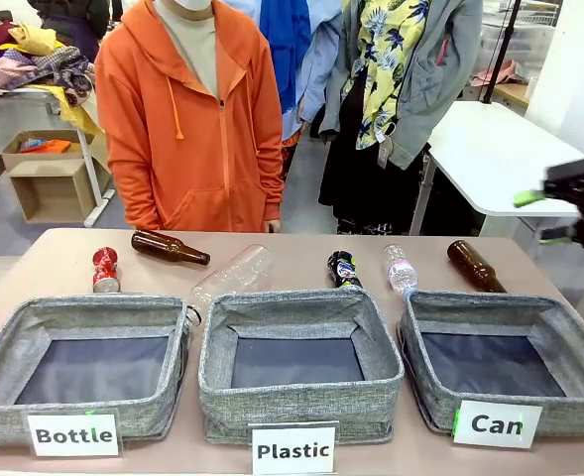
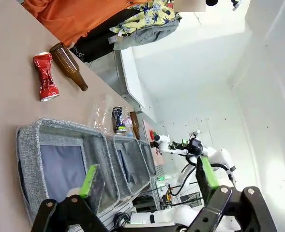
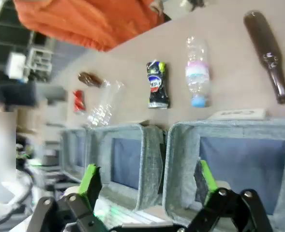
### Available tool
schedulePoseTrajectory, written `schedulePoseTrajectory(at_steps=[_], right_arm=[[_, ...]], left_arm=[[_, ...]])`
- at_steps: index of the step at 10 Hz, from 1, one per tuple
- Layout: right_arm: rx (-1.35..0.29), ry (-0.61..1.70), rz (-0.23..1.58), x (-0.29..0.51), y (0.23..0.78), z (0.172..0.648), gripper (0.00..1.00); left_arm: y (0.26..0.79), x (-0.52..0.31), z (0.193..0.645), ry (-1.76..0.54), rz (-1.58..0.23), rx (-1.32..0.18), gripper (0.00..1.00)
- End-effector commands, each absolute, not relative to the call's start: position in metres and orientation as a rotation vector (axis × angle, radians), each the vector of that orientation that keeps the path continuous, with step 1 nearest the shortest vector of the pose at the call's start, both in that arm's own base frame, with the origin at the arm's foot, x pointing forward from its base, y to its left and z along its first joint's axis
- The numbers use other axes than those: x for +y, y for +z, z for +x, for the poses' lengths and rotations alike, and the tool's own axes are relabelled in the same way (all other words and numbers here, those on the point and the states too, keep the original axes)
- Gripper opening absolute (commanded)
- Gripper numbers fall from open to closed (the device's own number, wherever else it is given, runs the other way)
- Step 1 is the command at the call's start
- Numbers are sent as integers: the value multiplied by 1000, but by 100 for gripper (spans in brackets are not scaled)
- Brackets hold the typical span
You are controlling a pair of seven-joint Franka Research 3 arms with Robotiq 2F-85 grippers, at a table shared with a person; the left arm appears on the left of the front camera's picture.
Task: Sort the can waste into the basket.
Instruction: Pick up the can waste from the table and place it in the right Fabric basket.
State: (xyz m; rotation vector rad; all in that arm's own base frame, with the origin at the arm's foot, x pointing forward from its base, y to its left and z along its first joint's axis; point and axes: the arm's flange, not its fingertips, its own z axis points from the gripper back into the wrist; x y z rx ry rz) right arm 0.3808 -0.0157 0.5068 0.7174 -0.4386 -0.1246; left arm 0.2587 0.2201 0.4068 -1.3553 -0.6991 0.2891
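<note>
The black crushed can (image 1: 343,268) lies on the table behind the middle bin, and the red crushed can (image 1: 105,270) lies behind the left bin. The grey basket labelled "Can" (image 1: 480,302) is the rightmost bin, with nothing inside. My right gripper (image 1: 541,218) hovers open in the air at the far right, above and behind that basket. In the right wrist view its fingers (image 3: 148,181) spread over the basket (image 3: 239,126), with the black can (image 3: 157,84) and red can (image 3: 78,100) beyond. My left gripper (image 2: 147,176) is open, high beside the left bin, with the red can (image 2: 45,76) ahead.
Bins labelled "Bottle" (image 1: 73,312) and "Plastic" (image 1: 296,305) sit left of the basket. Two brown glass bottles (image 1: 170,247) (image 1: 475,265) and two clear plastic bottles (image 1: 234,274) (image 1: 401,268) lie behind the bins. A person in an orange hoodie (image 1: 187,109) stands at the far edge.
</note>
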Motion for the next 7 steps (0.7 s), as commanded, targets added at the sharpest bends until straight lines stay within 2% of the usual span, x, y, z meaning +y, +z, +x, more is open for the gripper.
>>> schedulePoseTrajectory(at_steps=[1,5,6,7], right_arm=[[-421,-26,508,43,523,412,100],[-403,163,264,133,526,425,100],[-426,138,375,120,527,417,100],[-426,138,375,120,527,417,100]], left_arm=[[408,222,258,267,-1361,-718,100],[408,222,258,267,-1361,-718,100],[408,222,258,267,-1361,-718,100],[408,222,258,267,-1361,-718,100]])
